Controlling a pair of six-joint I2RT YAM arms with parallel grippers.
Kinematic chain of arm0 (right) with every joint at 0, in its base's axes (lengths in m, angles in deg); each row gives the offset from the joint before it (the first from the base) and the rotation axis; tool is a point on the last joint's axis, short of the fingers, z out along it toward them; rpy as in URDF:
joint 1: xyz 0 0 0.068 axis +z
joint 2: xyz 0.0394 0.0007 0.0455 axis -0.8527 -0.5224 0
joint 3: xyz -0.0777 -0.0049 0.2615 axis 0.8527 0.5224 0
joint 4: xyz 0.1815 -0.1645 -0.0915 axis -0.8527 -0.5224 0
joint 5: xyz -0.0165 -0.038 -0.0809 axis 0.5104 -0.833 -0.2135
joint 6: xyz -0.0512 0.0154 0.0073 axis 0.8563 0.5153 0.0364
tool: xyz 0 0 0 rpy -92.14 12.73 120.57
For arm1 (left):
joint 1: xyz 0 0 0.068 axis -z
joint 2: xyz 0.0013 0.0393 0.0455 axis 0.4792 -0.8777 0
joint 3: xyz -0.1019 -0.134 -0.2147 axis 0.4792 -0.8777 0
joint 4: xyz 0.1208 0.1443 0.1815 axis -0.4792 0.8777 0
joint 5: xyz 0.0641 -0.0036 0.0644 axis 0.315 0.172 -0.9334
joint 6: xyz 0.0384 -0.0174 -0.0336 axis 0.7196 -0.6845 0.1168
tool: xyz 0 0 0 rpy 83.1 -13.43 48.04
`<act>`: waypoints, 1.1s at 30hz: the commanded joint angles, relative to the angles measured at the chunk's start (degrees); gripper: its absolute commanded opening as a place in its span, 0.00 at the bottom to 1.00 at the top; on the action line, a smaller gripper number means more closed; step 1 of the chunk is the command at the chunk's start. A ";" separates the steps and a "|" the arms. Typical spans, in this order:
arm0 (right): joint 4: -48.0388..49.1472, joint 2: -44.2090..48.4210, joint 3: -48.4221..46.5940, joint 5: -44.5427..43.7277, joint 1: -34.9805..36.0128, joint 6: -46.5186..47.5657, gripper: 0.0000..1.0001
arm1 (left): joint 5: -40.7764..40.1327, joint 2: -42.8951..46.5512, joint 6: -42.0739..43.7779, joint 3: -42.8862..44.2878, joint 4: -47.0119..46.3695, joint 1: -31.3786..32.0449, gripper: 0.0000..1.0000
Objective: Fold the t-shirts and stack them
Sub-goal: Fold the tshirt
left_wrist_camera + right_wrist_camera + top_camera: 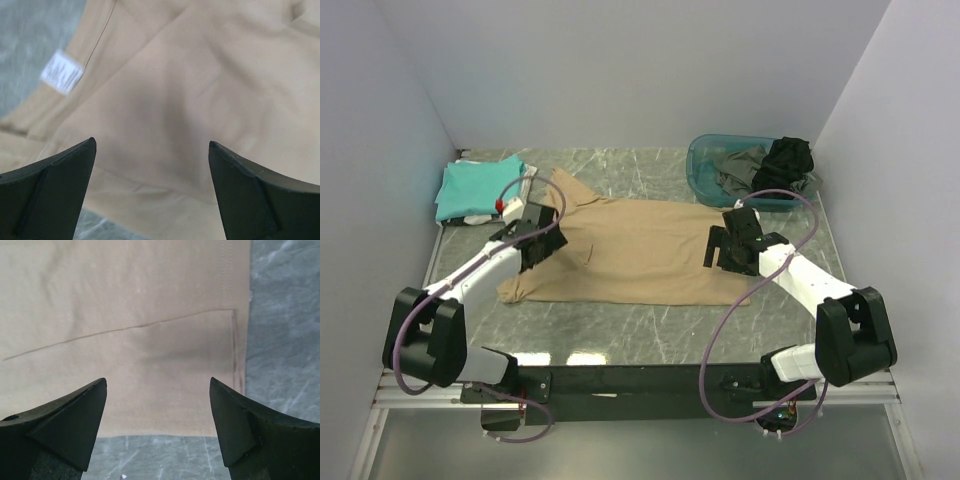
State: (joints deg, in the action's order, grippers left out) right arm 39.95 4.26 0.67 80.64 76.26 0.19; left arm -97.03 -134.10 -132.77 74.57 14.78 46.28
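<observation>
T-shirts are lying in two places: the tan t-shirt (pixel 640 250) is spreading flat across the middle of the worktop (pixel 650 325), and the teal t-shirt (pixel 475 185) is sitting folded at the far left corner. Dark garments (pixel 788 160) are slumping in the blue basket (pixel 705 170) at the far right.

The left claw (pixel 152 145) is hanging wide and holding nothing over the collar end, near the white neck label (pixel 62 72). The right claw (pixel 157 382) is also gaping wide and holding nothing, over the hem corner.

The likely trouble is the cloth itself. It is thin, limp and matte, and it is wrinkling softly at the shoulders, so a pinch may be catching only the top layer and leaving the under layer dragging. At the hem a faint crease is crossing the stitched edge; a grip taken off that corner could be pulling the fold crooked. The marbled stone surface is looking smooth, so the shirt may be sliding rather than folding.
</observation>
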 commanded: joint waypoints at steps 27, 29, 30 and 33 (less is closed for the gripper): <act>-4.19 7.04 14.81 2.31 -1.94 -13.61 0.93 | 2.28 6.64 -24.24 -18.30 17.76 -2.62 1.00; -4.73 8.62 15.25 2.21 -2.46 -14.05 1.00 | 1.68 7.78 -25.99 -18.13 20.13 -2.62 0.99; -4.81 9.15 15.60 2.39 -2.55 -14.49 1.00 | 0.72 8.22 -26.70 -18.30 22.75 -2.62 0.99; -4.38 10.04 15.87 3.36 -2.82 -14.67 1.00 | 1.40 11.38 -28.20 -20.22 23.76 -2.62 0.99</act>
State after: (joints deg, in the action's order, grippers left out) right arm 40.02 13.60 15.06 84.40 74.30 -13.08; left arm -95.81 -125.64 -158.15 56.85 31.55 44.07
